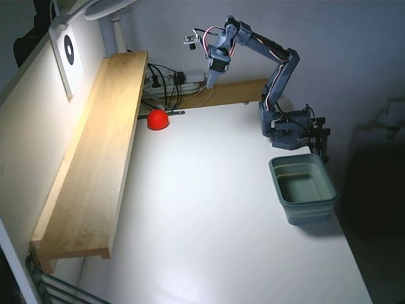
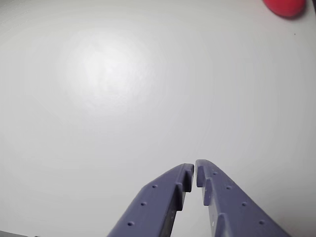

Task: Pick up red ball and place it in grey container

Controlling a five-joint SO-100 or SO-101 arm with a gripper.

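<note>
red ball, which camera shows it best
The fixed view: the whole red ball sits on the white table beside the wooden shelf, far from the grey container. The wrist view catches only its lower edge at the top right.

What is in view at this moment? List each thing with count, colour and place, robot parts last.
red ball: 1, bright red, on the table near the wooden shelf's far end in the fixed view; clipped at the top right edge of the wrist view
grey container: 1, grey-green, at the table's right edge just in front of the arm's base, nothing visible inside
table: 1, white
wooden shelf: 1, light wood, along the left wall
cables: several, dark, at the far end behind the ball
lamp: 1, white, top left
arm: 1, blue-grey, raised over the far end of the table
end effector: 1, blue-grey, fingertips nearly together, holding nothing
</note>
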